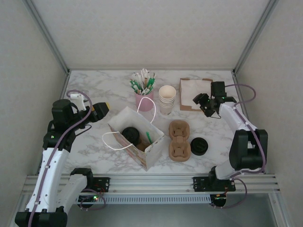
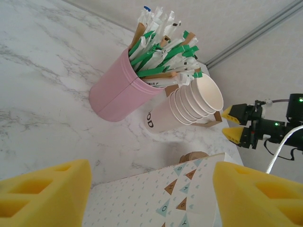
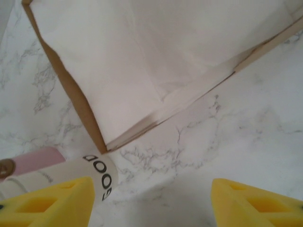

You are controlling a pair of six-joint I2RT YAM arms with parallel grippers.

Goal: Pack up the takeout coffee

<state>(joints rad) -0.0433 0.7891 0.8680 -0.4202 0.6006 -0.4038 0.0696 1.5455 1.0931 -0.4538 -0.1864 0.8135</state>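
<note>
We see the paper bag (image 1: 152,153) standing open on the bench (image 1: 90,85). A coffee cup (image 1: 130,135) with a black lid sits inside it. A loose black lid lies to the bag's right, beyond the cardboard carriers (image 1: 179,140). Our left claw (image 1: 104,109) hangs spread and empty just left of the bag. Our right claw (image 1: 200,100), also spread and empty, hovers by the napkins (image 1: 191,87), behind and right of the bag.

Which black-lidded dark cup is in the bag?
The black-lidded cup, inside the white patterned paper bag; a loose black lid sits on the marble table.
</note>
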